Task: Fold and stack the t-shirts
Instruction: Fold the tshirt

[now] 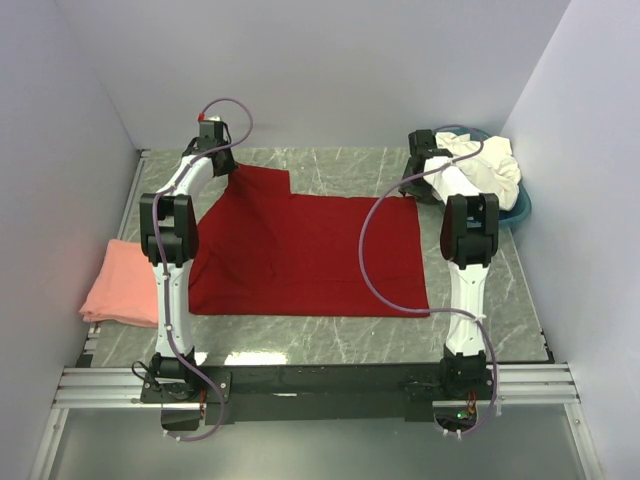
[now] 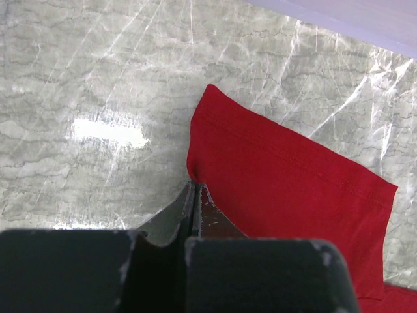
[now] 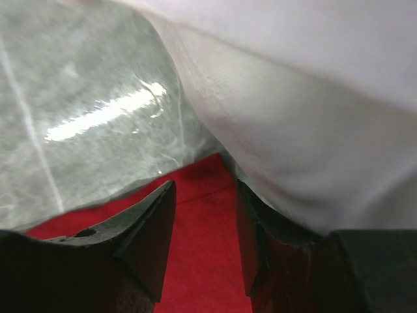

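A deep red t-shirt [image 1: 300, 250] lies spread flat across the middle of the table. My left gripper [image 1: 222, 160] is at its far left sleeve [image 2: 280, 176], and its jaws [image 2: 194, 186] are shut on the sleeve's edge. Over the shirt's far right corner, my right gripper [image 1: 412, 188] stands open with red cloth [image 3: 205, 248] showing between the fingers and nothing pinched. Cream-white t-shirts [image 1: 485, 165] are heaped at the far right, and white cloth [image 3: 313, 117] hangs over the right finger. A folded salmon-pink t-shirt [image 1: 120, 285] rests at the table's left edge.
A round blue basin [image 1: 522, 208] under the white heap sits against the right wall. Walls close in the left, back and right sides. Both arm bases stand on the rail at the near edge.
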Robot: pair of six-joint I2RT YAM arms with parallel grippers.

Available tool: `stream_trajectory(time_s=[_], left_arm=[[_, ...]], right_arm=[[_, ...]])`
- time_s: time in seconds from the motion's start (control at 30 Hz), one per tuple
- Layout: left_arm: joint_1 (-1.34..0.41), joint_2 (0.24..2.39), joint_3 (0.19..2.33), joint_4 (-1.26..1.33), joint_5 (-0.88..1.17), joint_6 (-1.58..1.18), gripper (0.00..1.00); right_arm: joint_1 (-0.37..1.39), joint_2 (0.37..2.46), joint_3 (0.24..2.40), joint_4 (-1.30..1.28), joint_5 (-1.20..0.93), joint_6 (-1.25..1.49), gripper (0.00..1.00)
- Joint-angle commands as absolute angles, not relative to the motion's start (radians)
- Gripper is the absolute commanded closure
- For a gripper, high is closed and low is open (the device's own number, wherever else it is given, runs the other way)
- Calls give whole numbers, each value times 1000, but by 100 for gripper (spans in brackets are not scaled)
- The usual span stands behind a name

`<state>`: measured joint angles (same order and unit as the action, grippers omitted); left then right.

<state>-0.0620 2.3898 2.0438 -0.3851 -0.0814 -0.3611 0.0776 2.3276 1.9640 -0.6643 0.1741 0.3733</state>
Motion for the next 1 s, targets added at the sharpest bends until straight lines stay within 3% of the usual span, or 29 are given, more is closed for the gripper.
stream_trajectory(time_s=[0.0,0.3,0.7,0.97], left_arm=[[-52,2341,2056,-360,-100,-360,100],[-52,2344,2057,-359,-83,-365,100],[-52,2286,2056,-331,-48,-373,100],[-52,2252,2062,-322,-22,-387,100]], right_arm=[[72,2370,2034,-739,179,382,51],[72,2399,2063,-772,167,408,60],[69,2298,1997,-698,193,416,99],[69,2165,1881,-611,207,422,100]])
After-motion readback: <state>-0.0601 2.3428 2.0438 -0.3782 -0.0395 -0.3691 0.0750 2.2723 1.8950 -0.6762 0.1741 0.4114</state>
